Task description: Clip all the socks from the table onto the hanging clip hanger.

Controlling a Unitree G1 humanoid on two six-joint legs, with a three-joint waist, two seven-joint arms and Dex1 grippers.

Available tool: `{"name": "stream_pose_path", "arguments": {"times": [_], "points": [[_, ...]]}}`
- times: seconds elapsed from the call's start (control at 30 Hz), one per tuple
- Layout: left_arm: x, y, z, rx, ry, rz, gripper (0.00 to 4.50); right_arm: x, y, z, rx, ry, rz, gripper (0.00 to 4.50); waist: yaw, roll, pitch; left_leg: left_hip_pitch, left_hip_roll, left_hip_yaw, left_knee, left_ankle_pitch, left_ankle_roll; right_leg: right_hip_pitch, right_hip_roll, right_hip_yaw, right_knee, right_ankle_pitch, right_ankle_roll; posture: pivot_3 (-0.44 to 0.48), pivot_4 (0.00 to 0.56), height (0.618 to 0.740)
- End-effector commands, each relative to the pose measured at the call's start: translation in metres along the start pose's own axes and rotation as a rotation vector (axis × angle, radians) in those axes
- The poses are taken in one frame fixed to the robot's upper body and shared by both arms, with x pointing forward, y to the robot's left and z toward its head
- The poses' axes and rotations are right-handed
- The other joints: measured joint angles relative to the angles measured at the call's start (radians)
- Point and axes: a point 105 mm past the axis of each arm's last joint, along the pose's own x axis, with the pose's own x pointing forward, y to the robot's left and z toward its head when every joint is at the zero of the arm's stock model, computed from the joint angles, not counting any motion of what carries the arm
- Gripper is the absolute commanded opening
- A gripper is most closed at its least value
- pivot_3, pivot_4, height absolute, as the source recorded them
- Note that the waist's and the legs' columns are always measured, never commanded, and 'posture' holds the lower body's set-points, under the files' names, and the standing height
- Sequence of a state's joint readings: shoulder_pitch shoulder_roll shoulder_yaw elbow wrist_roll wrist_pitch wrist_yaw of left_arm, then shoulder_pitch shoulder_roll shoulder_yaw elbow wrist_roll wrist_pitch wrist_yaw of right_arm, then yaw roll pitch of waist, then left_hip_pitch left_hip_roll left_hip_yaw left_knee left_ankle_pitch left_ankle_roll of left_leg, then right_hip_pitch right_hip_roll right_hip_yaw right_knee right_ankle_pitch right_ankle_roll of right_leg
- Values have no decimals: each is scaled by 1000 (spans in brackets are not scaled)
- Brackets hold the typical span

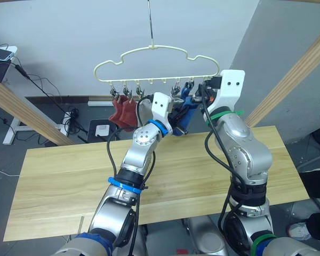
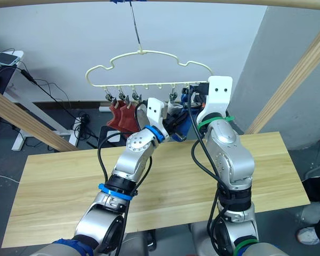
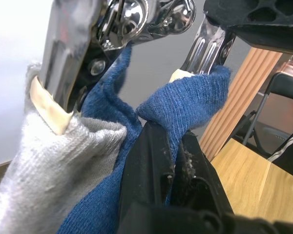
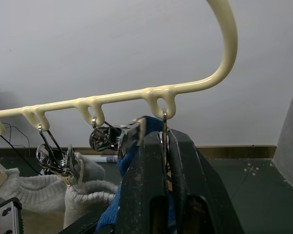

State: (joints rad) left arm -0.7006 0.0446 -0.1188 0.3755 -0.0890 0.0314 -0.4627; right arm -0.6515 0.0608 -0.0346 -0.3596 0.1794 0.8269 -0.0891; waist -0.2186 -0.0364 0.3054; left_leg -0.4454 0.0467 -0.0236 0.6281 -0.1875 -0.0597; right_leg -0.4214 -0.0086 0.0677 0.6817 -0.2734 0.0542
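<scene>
The cream hanger [image 1: 156, 65] hangs by its thin hook above the far edge of the wooden table [image 1: 58, 181]. At its left end, around nine o'clock from the robot's raised arms, two red socks [image 1: 124, 113] dangle from clips. Moving right, grey socks [image 4: 36, 191] hang from the next clips, one shown close in the left wrist view with a metal clip [image 3: 63, 73] biting its edge.

The left pincer [image 3: 178, 146] is raised just under the hanger's right half, its two black fingers closed together on a fold of a blue sock [image 3: 188, 105]; the fold rises from between the fingers toward twelve o'clock, where another clip touches its top edge.

The right pincer [image 4: 164, 141] sits at the hanger's right end, at about two o'clock from the left one. Its fingers are pressed together on a metal clip [image 4: 164, 127] hanging from the last loop, with blue fabric bunched just beside them at nine o'clock.
</scene>
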Motion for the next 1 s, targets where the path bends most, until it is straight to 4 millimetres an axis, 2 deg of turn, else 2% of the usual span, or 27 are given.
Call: {"name": "stream_pose_path", "arguments": {"times": [0.03, 0.13, 0.4, 0.53, 0.63, 0.77, 0.97, 1.0], "points": [[5, -1, 16, 20, -57, -2, 8, -4, 1, 14, 7, -48, -3, 0, 0, 0, 0, 0, 0, 0, 0, 0, 0, 0, 0, 0, 0, 0, 0, -334, 288, 732], [6, 0, 18, 21, -61, 6, 0, -4, 1, 15, 21, -53, -4, 768, 0, 0, 0, 0, 0, 0, 0, 0, 0, 0, 0, 0, 0, 0, 0, -334, 288, 732], [7, 0, 19, 24, -67, -2, 0, -6, 0, 21, 28, -78, 2, 3685, -1, 0, 0, 0, 0, 0, 0, 0, 0, 0, 0, 0, 0, 0, 0, -328, 282, 732], [4, -12, 18, 32, -74, -81, 0, -15, -3, 28, 17, -103, 27, 3685, 0, 0, 0, 0, 0, 0, 0, 0, 0, 0, 0, 0, 0, 0, 0, -324, 280, 732], [-1, -18, 11, 24, -35, -135, 783, -21, -3, 32, 9, -111, 62, 3727, -1, 0, 0, -1, 0, 0, 0, 0, 0, 0, 0, 0, -1, 0, 0, -325, 278, 732], [-10, -27, 9, 33, -19, -231, 2069, -32, -3, 37, -31, -116, 125, 3727, -2, 0, 0, 0, 0, 0, 0, 0, 0, 0, 0, 0, 0, 0, 0, -323, 273, 732], [-31, -21, 6, 50, 9, -272, 4079, -47, -14, 39, -142, -90, 198, 3727, -1, 0, 0, 0, 0, 0, 0, 0, 0, 0, 0, 0, 0, 0, 0, -319, 265, 732], [-43, -17, 4, 79, 28, -300, 4358, -52, -16, 36, -181, -70, 230, 3727, -1, 0, 0, 0, 0, 0, 0, 0, 0, 0, 0, 0, 0, 0, 0, -316, 262, 732]]}}
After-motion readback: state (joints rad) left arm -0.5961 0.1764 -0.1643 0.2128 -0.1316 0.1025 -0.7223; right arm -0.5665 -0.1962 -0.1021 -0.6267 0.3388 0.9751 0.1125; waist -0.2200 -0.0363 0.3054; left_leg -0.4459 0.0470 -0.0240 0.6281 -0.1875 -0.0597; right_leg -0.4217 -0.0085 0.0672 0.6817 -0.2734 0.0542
